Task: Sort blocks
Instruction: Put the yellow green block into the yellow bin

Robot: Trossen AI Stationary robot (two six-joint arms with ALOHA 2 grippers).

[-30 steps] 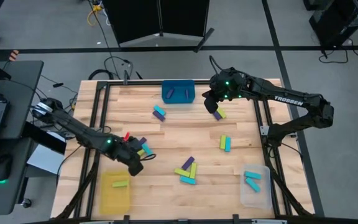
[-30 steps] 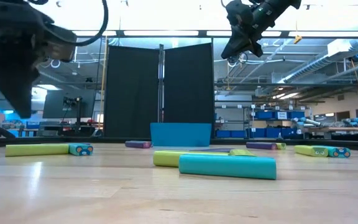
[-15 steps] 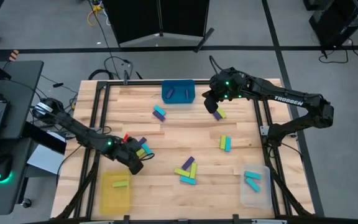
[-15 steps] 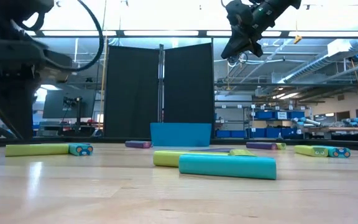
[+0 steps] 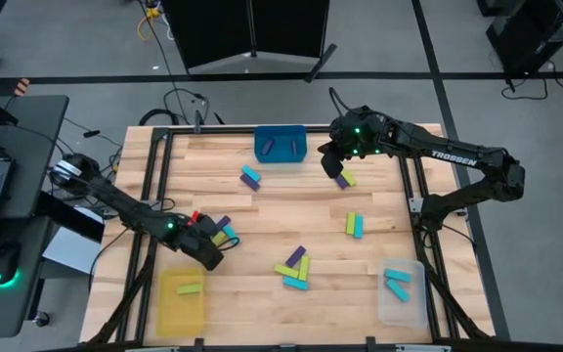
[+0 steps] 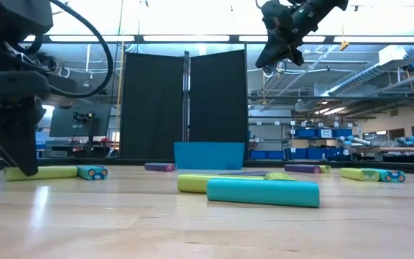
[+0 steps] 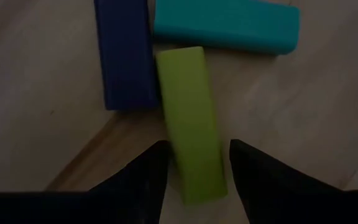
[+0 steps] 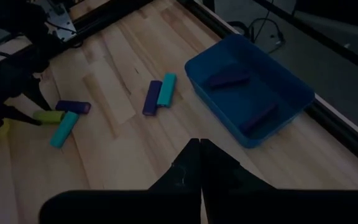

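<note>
Left wrist view: smooth lime block [image 7: 191, 124]

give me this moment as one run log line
left gripper: open, straddling lime block | right gripper: shut, empty, raised near blue bin | phase: pre-grasp

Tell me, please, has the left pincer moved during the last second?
Yes. The left pincer has come down to the table; its open fingers now straddle the lime block. The blue bin behind stays fixed.
</note>
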